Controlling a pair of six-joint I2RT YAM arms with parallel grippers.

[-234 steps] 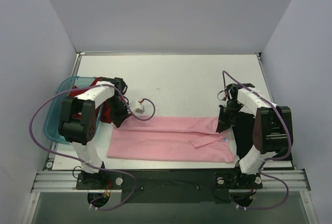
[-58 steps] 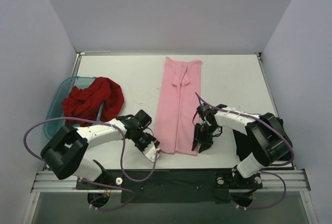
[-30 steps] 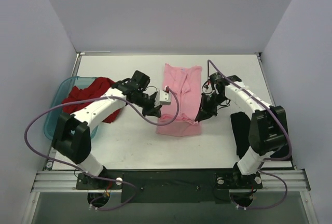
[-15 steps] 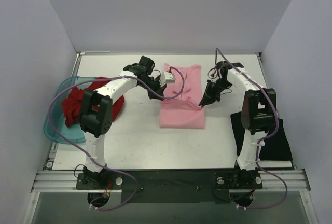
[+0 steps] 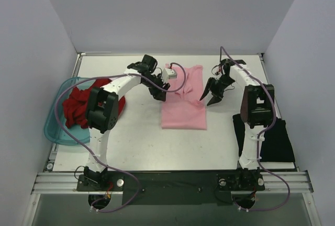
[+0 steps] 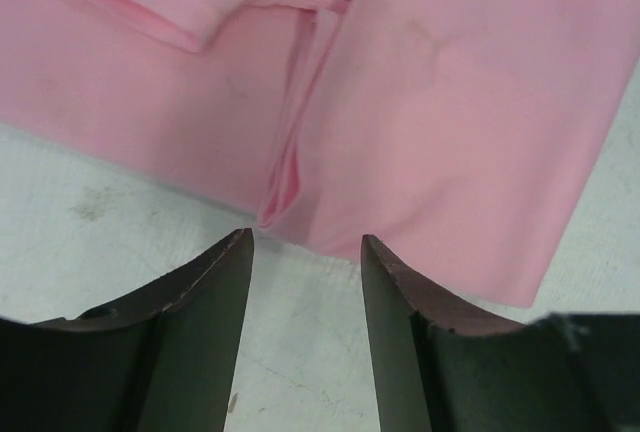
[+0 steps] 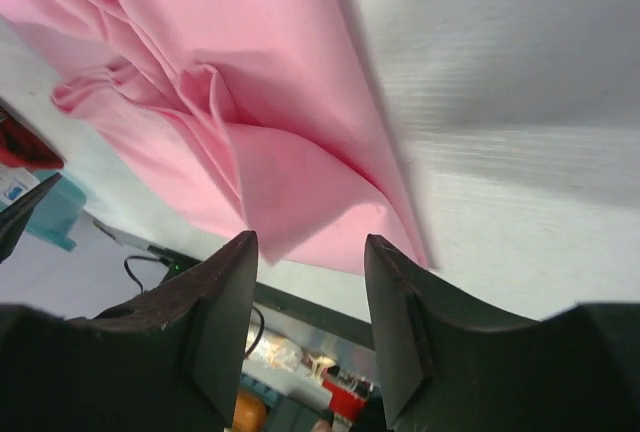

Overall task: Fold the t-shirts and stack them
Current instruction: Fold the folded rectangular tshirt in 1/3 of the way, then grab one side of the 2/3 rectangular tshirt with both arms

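Observation:
The light pink t-shirt point(image 5: 183, 105) lies partly folded as a rectangle in the middle of the table, its top layer creased in the wrist views point(image 6: 450, 102) point(image 7: 250, 102). My left gripper point(image 5: 160, 94) point(image 6: 305, 252) stands open at the shirt's left edge, with only bare table between its fingers. At the right edge my right gripper point(image 5: 211, 96) point(image 7: 310, 252) is open too, tilted over the cloth and holding nothing. The dark red t-shirt point(image 5: 76, 105) is heaped in the bin. The black t-shirt point(image 5: 272, 139) lies flat at the right.
A translucent teal bin point(image 5: 52, 132) sits at the table's left edge under the red shirt. The right arm's upper links stand over the black shirt. White table point(image 5: 136, 142) shows in front of the pink shirt, and walls close in three sides.
Both grippers carried the pink shirt's near end away to about its middle, folding it partway, then opened and let go. The shirt now lies still.

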